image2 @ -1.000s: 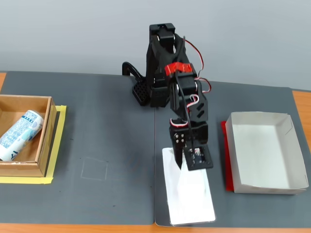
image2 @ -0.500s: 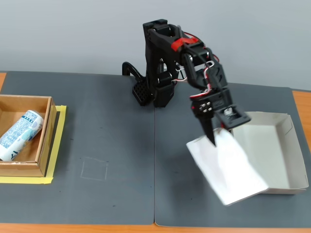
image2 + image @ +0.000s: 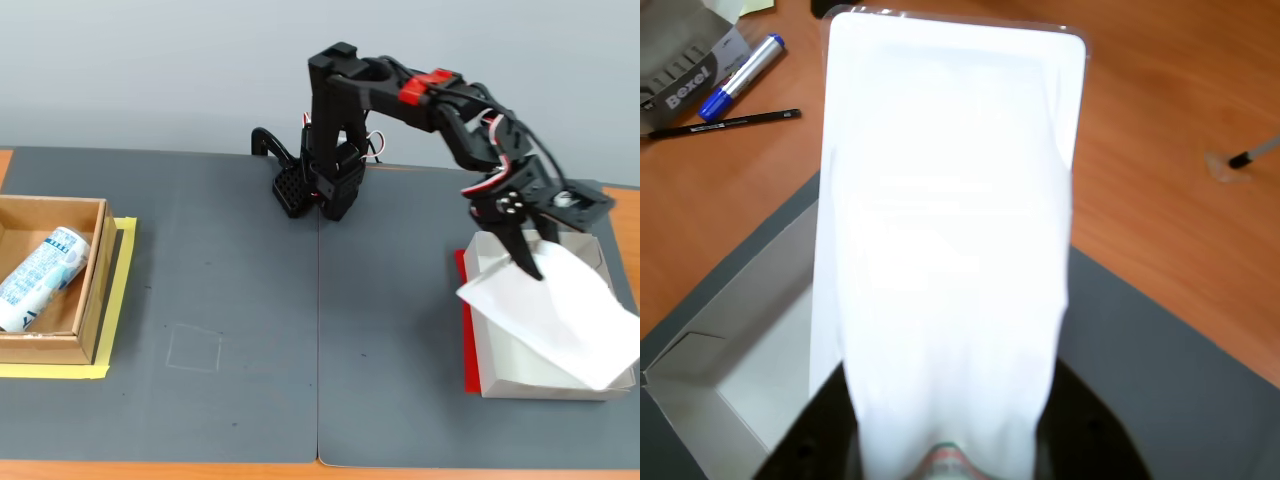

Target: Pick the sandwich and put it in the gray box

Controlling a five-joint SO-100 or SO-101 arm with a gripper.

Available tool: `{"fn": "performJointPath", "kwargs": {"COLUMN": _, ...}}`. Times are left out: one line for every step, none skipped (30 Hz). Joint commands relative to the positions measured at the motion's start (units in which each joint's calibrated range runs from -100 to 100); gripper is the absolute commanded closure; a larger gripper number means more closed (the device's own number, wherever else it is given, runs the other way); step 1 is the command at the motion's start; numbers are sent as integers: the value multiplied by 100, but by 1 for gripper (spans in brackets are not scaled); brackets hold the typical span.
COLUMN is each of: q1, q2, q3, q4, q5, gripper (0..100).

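Sandwich held above the box
The sandwich [image 3: 945, 250] fills the wrist view, pinched at its label end by the gripper [image 3: 955, 462], over the gray box [image 3: 750, 340]; a blue marker [image 3: 740, 78] lies beyond.

I am holding the sandwich [image 3: 548, 308], a flat white plastic-wrapped package, tilted over the gray box [image 3: 478, 262]. Its far corner is hanging past the box's right wall in the fixed view. The box, a shallow pale open tray, is sitting on the dark mat.

Wooden table [image 3: 150, 470], dark mat [image 3: 250, 300], gray box [image 3: 540, 388]
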Motion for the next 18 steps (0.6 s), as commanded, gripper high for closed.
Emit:
{"fn": "performJointPath", "kwargs": {"q1": -189, "q2": 287, "q3": -672, "q4": -73, "q5": 17, "gripper": 98}}
{"fn": "performJointPath", "kwargs": {"q1": -242, "q2": 406, "q3": -790, "q4": -73, "q5": 1, "gripper": 98}}
{"fn": "performJointPath", "kwargs": {"q1": -294, "q2": 524, "q3": -889, "q4": -73, "q5": -9, "gripper": 98}}
{"fn": "performJointPath", "kwargs": {"q1": -354, "q2": 626, "q3": -971, "q4": -73, "q5": -9, "gripper": 98}}
{"fn": "performJointPath", "kwargs": {"q1": -406, "q2": 736, "q3": -1043, "q4": -73, "q5": -9, "gripper": 98}}
{"fn": "performJointPath", "kwargs": {"q1": -458, "q2": 830, "q3": -1106, "q4": -73, "q5": -14, "gripper": 98}}
{"fn": "performJointPath", "kwargs": {"q1": -510, "q2": 914, "q3": -1170, "q4": -73, "q5": -20, "gripper": 98}}
{"fn": "performJointPath", "kwargs": {"q1": -555, "q2": 999, "q3": -1224, "q4": -73, "q5": -20, "gripper": 98}}
{"fn": "performJointPath", "kwargs": {"q1": -607, "q2": 1075, "q3": -1287, "q4": -73, "q5": -20, "gripper": 98}}
{"fn": "performJointPath", "kwargs": {"q1": -644, "q2": 1152, "q3": -1342, "q4": -73, "q5": -20, "gripper": 98}}
{"fn": "performJointPath", "kwargs": {"q1": -682, "q2": 1228, "q3": -1396, "q4": -73, "q5": -20, "gripper": 98}}
{"fn": "performJointPath", "kwargs": {"q1": -719, "q2": 1313, "q3": -1450, "q4": -73, "q5": -20, "gripper": 98}}
{"fn": "performJointPath", "kwargs": {"q1": -749, "q2": 1389, "q3": -1513, "q4": -73, "q5": -20, "gripper": 98}}
{"fn": "performJointPath", "kwargs": {"q1": -771, "q2": 1482, "q3": -1586, "q4": -73, "q5": -20, "gripper": 98}}
{"fn": "performJointPath", "kwargs": {"q1": -801, "q2": 1567, "q3": -1667, "q4": -73, "q5": -20, "gripper": 98}}
{"fn": "performJointPath", "kwargs": {"q1": -824, "q2": 1652, "q3": -1749, "q4": -73, "q5": -20, "gripper": 98}}
{"fn": "performJointPath", "kwargs": {"q1": -853, "q2": 1745, "q3": -1821, "q4": -73, "q5": -20, "gripper": 98}}
{"fn": "performJointPath", "kwargs": {"q1": -861, "q2": 1830, "q3": -1884, "q4": -73, "q5": -20, "gripper": 98}}
